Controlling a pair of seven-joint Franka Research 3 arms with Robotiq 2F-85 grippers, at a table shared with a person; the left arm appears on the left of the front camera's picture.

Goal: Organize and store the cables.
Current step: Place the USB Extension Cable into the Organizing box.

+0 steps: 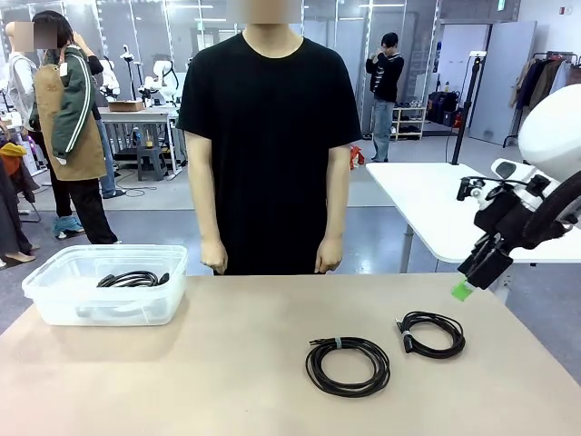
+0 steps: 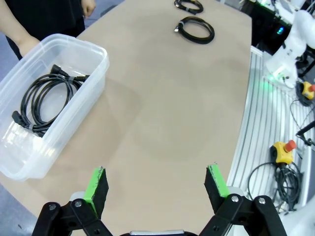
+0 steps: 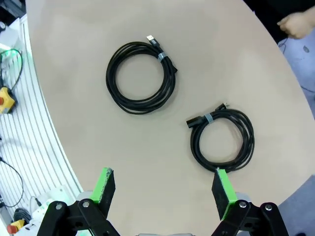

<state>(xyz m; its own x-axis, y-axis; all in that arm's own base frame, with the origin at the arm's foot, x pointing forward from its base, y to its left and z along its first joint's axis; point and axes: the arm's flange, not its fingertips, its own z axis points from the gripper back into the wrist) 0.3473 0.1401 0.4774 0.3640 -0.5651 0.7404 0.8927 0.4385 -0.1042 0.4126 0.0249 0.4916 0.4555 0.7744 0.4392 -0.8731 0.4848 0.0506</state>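
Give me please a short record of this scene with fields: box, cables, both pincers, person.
Box: clear plastic box, left end of table, holds two coiled cables
Cables on table: larger coil near middle; smaller coil right of it, apart
Left pincer: open, empty, above bare table
Right pincer: open, empty, raised over table's right side
Person: at far side, hands hanging empty

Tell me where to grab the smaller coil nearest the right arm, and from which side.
I'd pinch the bundled strands beside the grey band on the smaller coil, coming straight down: it lies flat on the table, and the band holds its loops together.
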